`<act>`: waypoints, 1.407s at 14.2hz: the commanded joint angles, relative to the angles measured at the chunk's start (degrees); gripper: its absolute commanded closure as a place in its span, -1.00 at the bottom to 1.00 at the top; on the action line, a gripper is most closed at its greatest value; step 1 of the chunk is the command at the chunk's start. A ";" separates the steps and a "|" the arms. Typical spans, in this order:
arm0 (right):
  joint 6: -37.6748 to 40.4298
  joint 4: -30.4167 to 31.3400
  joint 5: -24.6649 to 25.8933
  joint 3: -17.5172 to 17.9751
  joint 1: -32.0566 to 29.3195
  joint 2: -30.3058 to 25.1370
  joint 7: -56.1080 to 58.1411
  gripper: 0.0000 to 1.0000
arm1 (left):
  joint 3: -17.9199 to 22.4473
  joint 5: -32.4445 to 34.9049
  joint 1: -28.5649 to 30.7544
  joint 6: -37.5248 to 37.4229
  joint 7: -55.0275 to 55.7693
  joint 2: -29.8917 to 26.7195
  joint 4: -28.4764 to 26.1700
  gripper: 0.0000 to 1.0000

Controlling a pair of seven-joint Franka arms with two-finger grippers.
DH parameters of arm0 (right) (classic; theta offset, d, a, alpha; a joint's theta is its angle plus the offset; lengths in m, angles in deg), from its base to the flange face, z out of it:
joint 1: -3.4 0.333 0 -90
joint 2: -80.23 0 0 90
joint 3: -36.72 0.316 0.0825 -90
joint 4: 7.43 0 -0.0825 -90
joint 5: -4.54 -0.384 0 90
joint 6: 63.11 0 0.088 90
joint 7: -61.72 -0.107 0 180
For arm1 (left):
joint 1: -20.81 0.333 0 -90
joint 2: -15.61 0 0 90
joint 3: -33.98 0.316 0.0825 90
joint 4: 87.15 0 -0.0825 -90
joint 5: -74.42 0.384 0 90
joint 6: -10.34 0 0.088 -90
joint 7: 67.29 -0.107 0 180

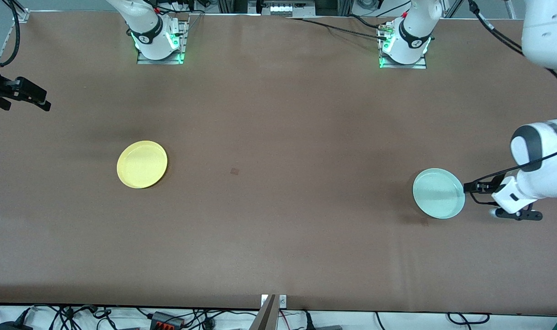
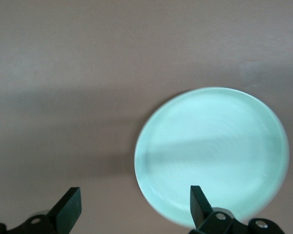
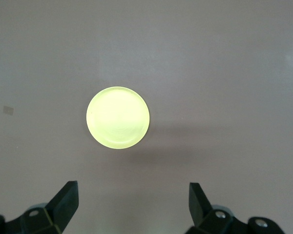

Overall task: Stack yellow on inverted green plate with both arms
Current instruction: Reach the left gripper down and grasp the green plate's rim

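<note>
Brown cloth covers the table (image 1: pixel 278 238) from edge to edge in the front view, with the two arm bases along the top and cables along the bottom; the yellow plate (image 1: pixel 142 164) lies rim-up at centre-left of that frame, toward the right arm's end, nothing touching it; the green plate (image 1: pixel 438 193) lies rim-up at lower right, toward the left arm's end, well apart from the yellow one and a little nearer the camera; the left gripper (image 1: pixel 471 187) sits at the right edge of the frame, low and just beside the green plate's rim, its jaws spread wide and holding nothing; in the left wrist view the green plate (image 2: pixel 211 156) fills the lower right, with one finger (image 2: pixel 199 202) over its edge and the other off it above bare cloth; the right gripper (image 1: pixel 40 101) hangs at the upper left edge of the front frame, jaws apart and empty; in the right wrist view the yellow plate (image 3: pixel 118 117) shows small at centre, well clear of both fingers (image 3: pixel 67 199).
</note>
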 commanded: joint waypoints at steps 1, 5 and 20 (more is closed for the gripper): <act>0.19 -0.46 -0.40 0.41 -0.42 -0.12 -0.53 -1.00 | -0.67 0.87 1.74 7.96 -5.32 1.65 -3.02 -0.89; 0.02 -0.46 -0.57 0.41 -0.42 -0.29 -0.62 -1.00 | -1.20 0.26 2.10 9.48 -5.51 1.92 -6.01 -0.59; 0.98 -0.28 -0.48 -0.03 -0.77 -0.38 0.17 -1.00 | -8.40 -3.70 10.01 8.86 -5.51 4.03 -5.67 0.98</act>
